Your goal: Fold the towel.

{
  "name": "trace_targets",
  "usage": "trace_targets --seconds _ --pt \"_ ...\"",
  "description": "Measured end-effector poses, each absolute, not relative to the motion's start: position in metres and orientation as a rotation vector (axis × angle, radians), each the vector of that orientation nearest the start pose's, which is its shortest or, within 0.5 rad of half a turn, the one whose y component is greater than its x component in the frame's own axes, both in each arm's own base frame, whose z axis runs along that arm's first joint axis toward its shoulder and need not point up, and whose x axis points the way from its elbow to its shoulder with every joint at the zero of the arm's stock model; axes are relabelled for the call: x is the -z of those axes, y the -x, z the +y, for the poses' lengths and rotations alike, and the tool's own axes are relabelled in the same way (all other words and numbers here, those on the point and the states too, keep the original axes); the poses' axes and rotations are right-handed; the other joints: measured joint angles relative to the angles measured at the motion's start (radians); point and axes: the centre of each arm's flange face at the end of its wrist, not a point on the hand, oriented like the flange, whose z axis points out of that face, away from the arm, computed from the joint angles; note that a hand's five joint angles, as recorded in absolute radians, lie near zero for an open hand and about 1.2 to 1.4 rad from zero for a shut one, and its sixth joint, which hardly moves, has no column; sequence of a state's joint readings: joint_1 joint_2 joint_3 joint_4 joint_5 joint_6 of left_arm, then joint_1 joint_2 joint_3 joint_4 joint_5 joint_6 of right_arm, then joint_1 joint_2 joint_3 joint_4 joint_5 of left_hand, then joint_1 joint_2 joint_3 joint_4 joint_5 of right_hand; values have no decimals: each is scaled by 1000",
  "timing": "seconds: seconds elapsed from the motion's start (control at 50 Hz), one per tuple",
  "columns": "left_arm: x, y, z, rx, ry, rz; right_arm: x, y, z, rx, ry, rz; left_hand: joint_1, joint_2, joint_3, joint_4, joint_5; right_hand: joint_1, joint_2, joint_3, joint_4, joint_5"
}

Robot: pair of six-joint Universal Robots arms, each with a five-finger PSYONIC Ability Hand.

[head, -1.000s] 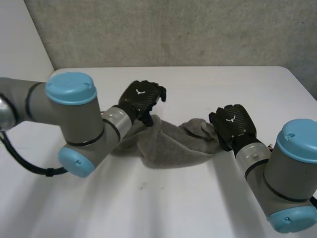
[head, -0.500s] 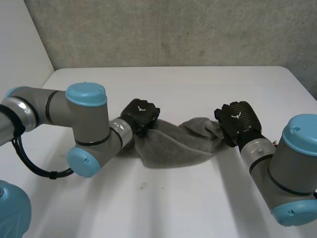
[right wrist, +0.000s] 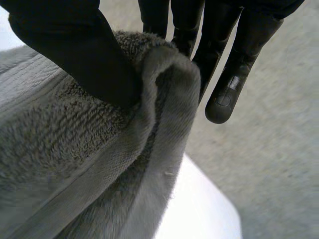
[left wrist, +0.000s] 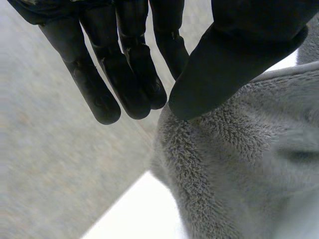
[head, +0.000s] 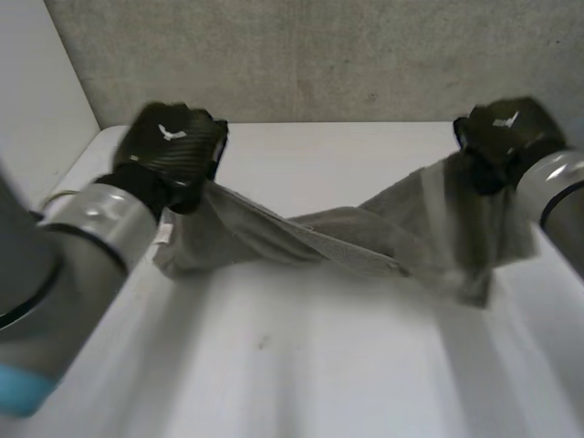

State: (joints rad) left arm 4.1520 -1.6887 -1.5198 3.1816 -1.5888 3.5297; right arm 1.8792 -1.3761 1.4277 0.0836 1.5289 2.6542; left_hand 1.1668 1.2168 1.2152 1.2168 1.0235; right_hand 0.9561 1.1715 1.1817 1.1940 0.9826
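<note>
Towel: grey and fluffy, is stretching between both hands over the white table, sagging and twisting in the middle.
Left hand: is pinching one end between thumb and fingers.
Right hand: is pinching the other end's folded edge.

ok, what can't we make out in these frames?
- Head view: grip points on the towel, covered by the backs of the left hand and right hand.
- Head view: whether the towel's sagging middle touches the table.
- Both wrist views: towel's remainder, cut off by frame edges.
</note>
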Motion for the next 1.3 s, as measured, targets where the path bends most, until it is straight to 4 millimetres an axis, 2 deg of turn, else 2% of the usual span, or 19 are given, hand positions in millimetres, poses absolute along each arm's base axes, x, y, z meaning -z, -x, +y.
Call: trace_targets --seconds 0.02,0.1,0.24,0.36,0.44,0.54,0.64,0.66,0.7,0.74,0.78,0.9,0.94,0.98,1.06,1.08,1.1,1.22,1.3 --pt "-310 276 -196 2328 -1019 2032 -305 -230 -278 2169 970 2189 4 0 0 0 0 0 0 0 0 0" --pt "-335 263 -178 2428 -968 1946 -332 -228 -271 2256 946 2121 4 0 0 0 4 0 0 0 0 1" --pt "-351 252 -174 2485 -903 1880 -345 -228 -272 2303 931 2084 9 0 0 0 4 0 0 0 0 1" --pt "-331 252 -189 2412 -895 1948 -314 -235 -287 2187 977 2177 10 0 0 0 8 0 0 0 0 1" --pt "-289 262 -209 2278 -942 2082 -268 -245 -310 2038 1044 2289 15 0 0 0 8 0 0 0 0 1" --pt "-245 274 -226 2139 -1004 2201 -223 -257 -338 1935 1087 2365 17 0 0 0 8 0 0 0 0 1" --pt "-210 285 -241 2035 -1045 2277 -195 -265 -366 1929 1078 2412 17 0 0 0 10 -6 -31 -35 -40 -23" --pt "-204 287 -244 2019 -1051 2288 -190 -266 -374 1943 1067 2424 17 0 0 0 13 -201 -283 -288 -279 -237" --pt "-198 289 -247 2003 -1056 2298 -185 -267 -383 1969 1047 2442 19 0 0 0 13 -356 -439 -441 -452 -403" --pt "-193 291 -251 1991 -1059 2307 -183 -267 -397 2028 1005 2467 19 0 0 0 13 -646 -785 -771 -783 -735" --pt "-192 292 -253 1991 -1058 2307 -184 -266 -405 2083 963 2485 19 0 0 0 13 -744 -931 -945 -951 -905" --pt "-203 292 -251 2036 -1045 2280 -205 -262 -411 2194 862 2488 19 0 0 0 13 -746 -950 -970 -961 -927" --pt "-217 293 -247 2085 -1035 2251 -230 -256 -396 2217 791 2467 19 0 0 0 13 -746 -950 -970 -961 -928" --pt "-226 293 -244 2118 -1030 2233 -240 -254 -385 2206 768 2452 19 0 0 0 13 -746 -950 -970 -961 -928" --pt "-245 295 -232 2197 -1026 2195 -257 -251 -338 2090 751 2383 19 0 0 1 13 -746 -950 -970 -961 -928" --pt "-245 295 -232 2197 -1026 2195 -257 -251 -338 2090 751 2383 19 0 0 1 13 -746 -950 -970 -961 -928" --pt "-250 296 -228 2219 -1025 2185 -256 -253 -319 2020 758 2355 19 0 0 1 13 -746 -950 -970 -961 -929" --pt "-262 296 -219 2261 -1024 2169 -236 -263 -260 1730 757 2282 19 0 0 1 13 -746 -950 -970 -961 -929" --pt "-270 297 -213 2301 -1012 2164 -220 -270 -236 1553 684 2257 19 0 0 1 13 -746 -950 -970 -961 -930"
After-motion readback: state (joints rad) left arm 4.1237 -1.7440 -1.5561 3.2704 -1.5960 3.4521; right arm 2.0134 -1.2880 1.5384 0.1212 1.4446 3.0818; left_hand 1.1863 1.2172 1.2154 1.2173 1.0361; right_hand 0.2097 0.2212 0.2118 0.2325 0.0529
